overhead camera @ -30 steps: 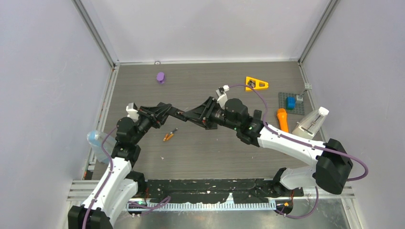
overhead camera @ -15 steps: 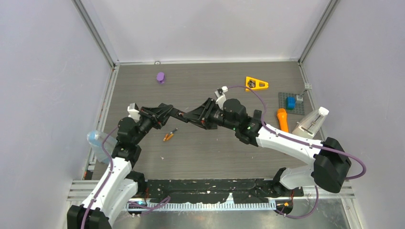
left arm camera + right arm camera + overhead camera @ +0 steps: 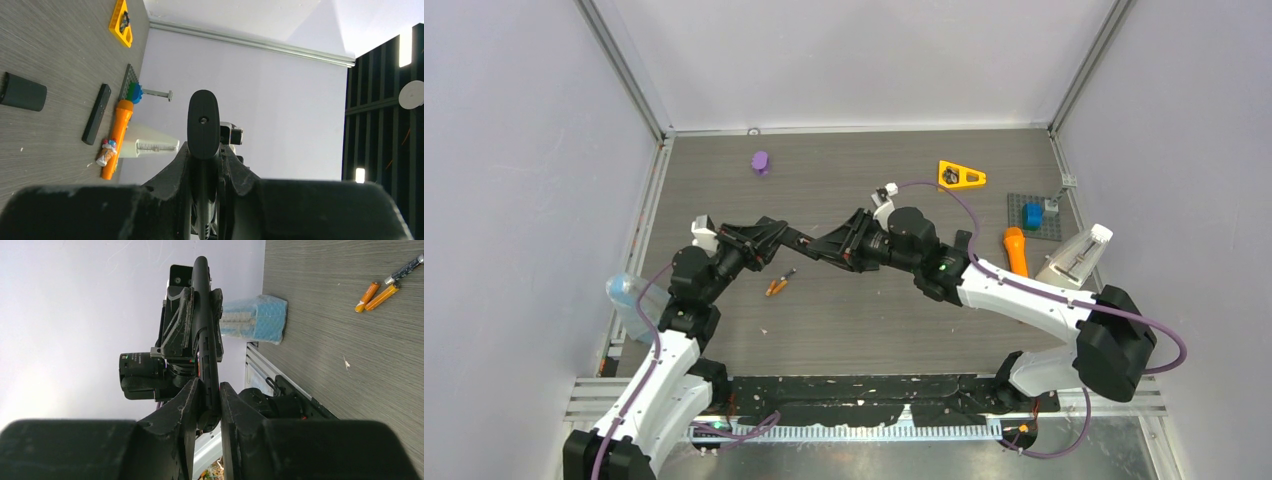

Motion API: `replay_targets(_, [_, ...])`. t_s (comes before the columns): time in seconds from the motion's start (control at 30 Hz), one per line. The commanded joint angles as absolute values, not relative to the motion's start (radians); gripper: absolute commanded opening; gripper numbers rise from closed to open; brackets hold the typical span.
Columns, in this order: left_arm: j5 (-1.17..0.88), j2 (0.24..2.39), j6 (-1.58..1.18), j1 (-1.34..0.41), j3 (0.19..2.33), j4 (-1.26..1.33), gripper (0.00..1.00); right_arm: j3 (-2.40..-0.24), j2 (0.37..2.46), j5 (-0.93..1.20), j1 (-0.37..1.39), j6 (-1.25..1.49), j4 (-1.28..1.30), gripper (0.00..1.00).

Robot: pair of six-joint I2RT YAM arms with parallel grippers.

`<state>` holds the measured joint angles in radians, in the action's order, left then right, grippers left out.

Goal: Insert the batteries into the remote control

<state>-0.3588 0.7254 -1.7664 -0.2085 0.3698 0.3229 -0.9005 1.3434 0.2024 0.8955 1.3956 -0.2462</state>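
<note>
left tool (image 3: 206,157): grips remote control | right tool (image 3: 210,390): part open around remote control (image 3: 203,120) | batteries (image 3: 378,292): on table (image 3: 325,350)

No words, numbers, brand names or signs can be read in any of the views. In the left wrist view, fine dark printed marks resembling a scale are seen on the side of a white wedge-shaped block (image 3: 150,146), but they are too small to be made out.
</note>
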Motion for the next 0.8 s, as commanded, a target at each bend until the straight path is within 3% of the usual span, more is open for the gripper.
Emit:
replay_targets(0.0, [-0.378, 0.707, -1.745, -0.224, 0.419, 0.374, 0.00, -0.945, 1.342, 0.188, 0.901, 1.390, -0.223, 0.26])
replay_targets(0.13, [-0.372, 0.705, -1.730, -0.224, 0.421, 0.376, 0.00, -0.940, 1.337, 0.191, 0.901, 1.389, -0.222, 0.30])
replay_targets(0.2, [-0.364, 0.704, -1.713, -0.224, 0.424, 0.380, 0.00, -0.923, 1.322, 0.182, 0.901, 1.388, -0.244, 0.36])
replay_targets(0.47, [-0.371, 0.711, -1.553, -0.218, 0.433, 0.430, 0.00, -0.925, 1.247, 0.169, 0.894, 1.272, -0.244, 0.77])
replay_targets(0.53, [-0.406, 0.730, -1.495, -0.207, 0.431, 0.497, 0.00, -0.933, 1.229, 0.168, 0.889, 1.222, -0.209, 0.83])
replay_targets(0.77, [-0.747, 0.847, -1.251, -0.136, 0.480, 0.762, 0.00, -0.918, 1.149, 0.137, 0.837, 1.081, -0.094, 0.87])
